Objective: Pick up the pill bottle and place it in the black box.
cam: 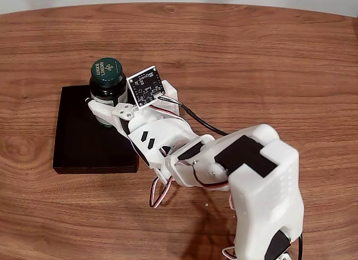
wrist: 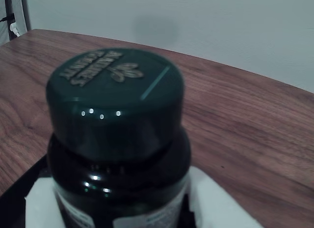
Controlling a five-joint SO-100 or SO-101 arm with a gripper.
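Now pinching the bottle (cam: 108, 86) at its body, below the cap (cam: 106, 71), with the hand (cam: 103, 112) over the upper right corner of the box (cam: 84, 140) in the fixed view. Bottle upright, label (wrist: 68, 211) partly showing between the white fingers (wrist: 216, 208) in the wrist view; whether its base touches the box floor or hangs just above, cannot tell. Best done by lowering straight down, keeping the bottle vertical, until the base sits flat on the black floor. Worth nudging a little toward the box's middle first, away from the near wall, so no edge tips it. Then spreading the fingers slowly and evenly, and lifting clear upward without brushing the cap. Risk, as judged: a sideways pull toppling the bottle onto the worktop (cam: 251, 58).
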